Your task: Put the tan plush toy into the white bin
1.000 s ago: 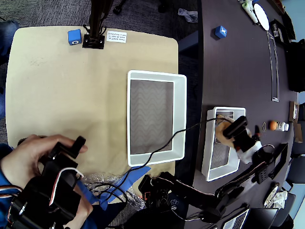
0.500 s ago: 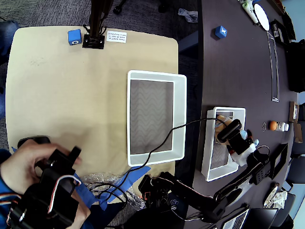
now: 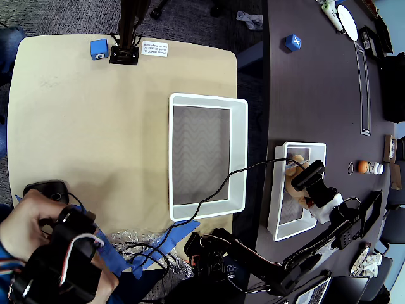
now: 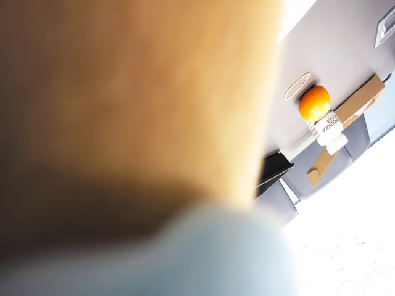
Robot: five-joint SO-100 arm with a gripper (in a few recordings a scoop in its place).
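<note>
Tan plush toy [image 3: 293, 182] under gripper [image 3: 302, 183]

Gripper [image 3: 296, 182] low, arm stretched far right.

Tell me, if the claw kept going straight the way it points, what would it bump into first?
Probably the tan plush toy: the claw points down at it in the smaller white bin, and its fur fills the wrist view.

In the overhead view, a tan desk [image 3: 95, 114] with rounded corners fills the 9 o'clock side, beside a dark desk [image 3: 316, 95] towards 3 o'clock. Grey carpet [image 3: 76, 16] runs along 12 o'clock. Lighting is even.
</note>
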